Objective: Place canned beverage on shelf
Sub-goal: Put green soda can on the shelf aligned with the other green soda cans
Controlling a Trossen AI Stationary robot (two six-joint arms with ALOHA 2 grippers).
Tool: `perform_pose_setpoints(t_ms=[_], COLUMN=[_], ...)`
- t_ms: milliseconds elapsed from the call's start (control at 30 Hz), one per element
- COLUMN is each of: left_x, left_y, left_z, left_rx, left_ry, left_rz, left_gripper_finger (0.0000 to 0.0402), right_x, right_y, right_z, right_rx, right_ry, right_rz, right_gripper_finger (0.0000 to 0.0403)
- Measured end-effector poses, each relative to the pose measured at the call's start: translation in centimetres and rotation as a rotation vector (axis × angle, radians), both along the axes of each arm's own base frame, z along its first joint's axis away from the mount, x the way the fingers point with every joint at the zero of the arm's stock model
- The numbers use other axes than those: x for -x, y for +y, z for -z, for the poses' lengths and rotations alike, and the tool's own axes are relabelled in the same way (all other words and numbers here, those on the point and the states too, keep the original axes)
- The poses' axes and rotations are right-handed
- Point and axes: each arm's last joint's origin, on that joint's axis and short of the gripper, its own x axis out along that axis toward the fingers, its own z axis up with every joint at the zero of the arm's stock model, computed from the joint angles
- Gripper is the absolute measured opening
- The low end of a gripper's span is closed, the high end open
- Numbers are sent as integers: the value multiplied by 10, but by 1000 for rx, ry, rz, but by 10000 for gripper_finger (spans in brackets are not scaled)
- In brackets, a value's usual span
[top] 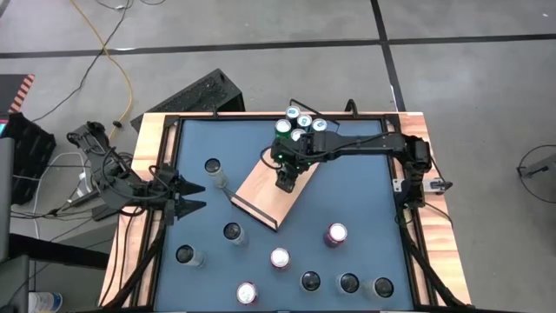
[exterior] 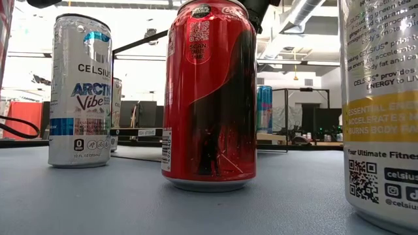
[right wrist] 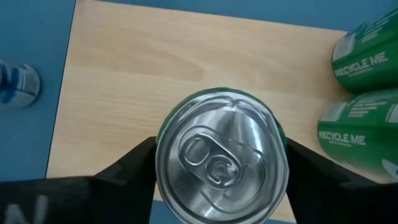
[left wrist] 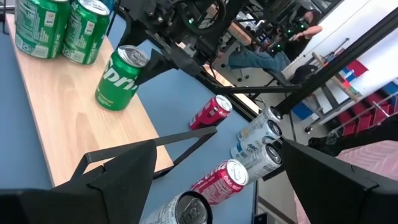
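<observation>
The shelf (top: 261, 191) is a light-wood board with a dark lip, lying aslant on the blue table. Several green cans (top: 300, 124) stand at its far end. My right gripper (top: 287, 180) hangs over the board's middle, shut on one more green can (right wrist: 221, 165), which also shows in the left wrist view as the green can (left wrist: 118, 78). At the table's left edge my left gripper (top: 193, 196) waits open, nothing between its fingers (left wrist: 124, 174). My right gripper pinches the green can's side wall just below its top rim (right wrist: 163, 155), one finger (right wrist: 134, 168) on each opposite side. The fingers come from above, slanting down. The can stands upright with its base (left wrist: 107, 101) on the board.
Loose cans stand about the blue table: silver ones (top: 214, 169) (top: 233, 232) at the left, red ones (top: 336, 233) (top: 280, 258) and black-topped silver ones (top: 348, 283) toward the near edge. A red can (exterior: 209, 98) stands close before the low camera. A wooden rim (top: 148, 156) frames the table.
</observation>
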Motion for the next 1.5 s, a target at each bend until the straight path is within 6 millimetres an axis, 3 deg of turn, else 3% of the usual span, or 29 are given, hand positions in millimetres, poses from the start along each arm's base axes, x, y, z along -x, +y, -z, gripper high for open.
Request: perform_pose_setpoints(t_ms=[167,300,467,600,767,1067,1300,1500], left_x=[0,0,0,0,-3,-17,-34,-45], left_y=[0,0,-1,-1,-1,-6,-8,-4], left_z=[0,1,1,1,2,9,14,14], left_rx=[-6,-7,-18,-40,-58,15,60,86], left_ry=[2,7,13,15,13,-11,-25,-35], left_rz=[1,10,31,33,-47,-280,-376,-418], left_gripper_finger=[330,330,330,330,330,330,330,330], right_x=[1,2,13,22,35,79,116,120], right_y=[4,8,11,14,13,-14,-35,-43], right_z=[-2,-19,-50,-54,-55,-91,-74,-45], right_rx=[22,80,197,248,109,207,293,313], right_ry=[8,16,92,187,221,129,118,61], right_rz=[-58,-187,-481,-718,-808,-890,-948,-1050], right_gripper_finger=[249,249,249,249,249,249,249,249])
